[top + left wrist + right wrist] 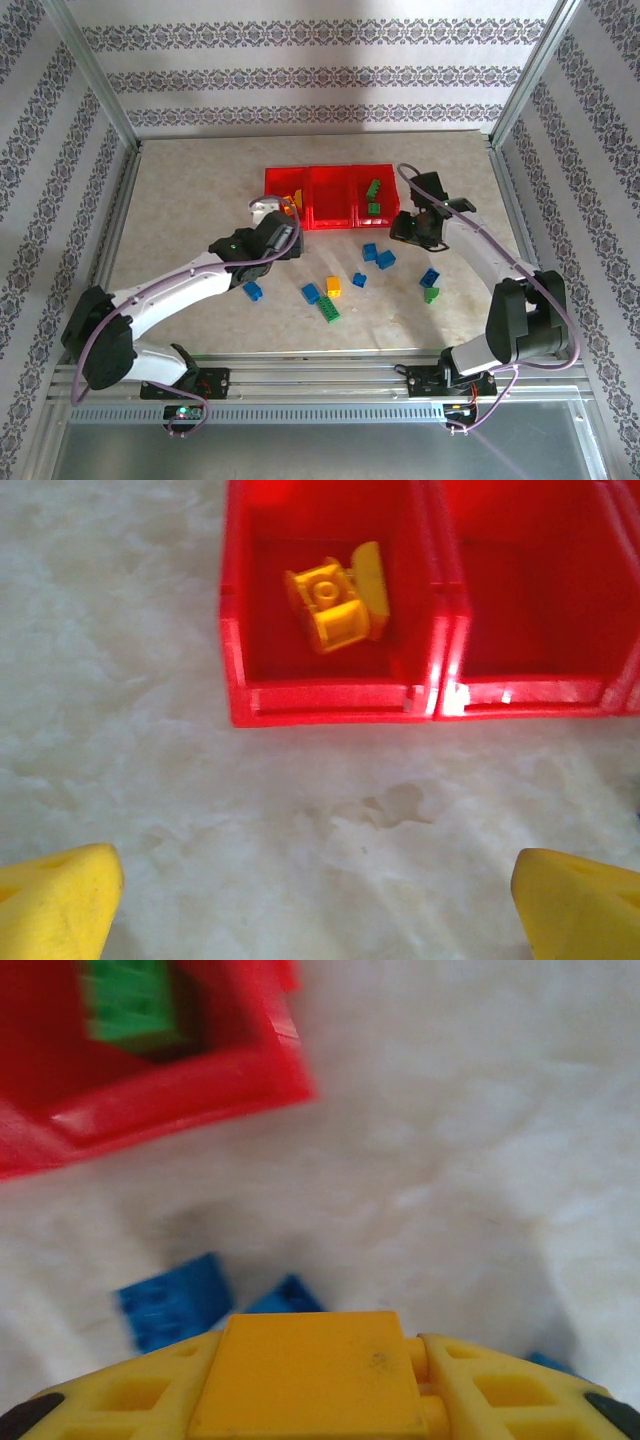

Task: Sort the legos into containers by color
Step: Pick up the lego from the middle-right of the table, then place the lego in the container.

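Two yellow bricks already lie in the left bin, and the coming move turns on that. From where I stand, the right gripper sits beside the right bin, where green bricks lie. Its jaws are drawn in on what looks like a yellow-orange brick. That brick's bin lies at about nine o'clock, past the middle bin. The left gripper, jaws wide apart and empty, hangs at that bin's near wall, far nearer.

glossy red plastic containers, matt marbled tabletop, shiny plastic legos
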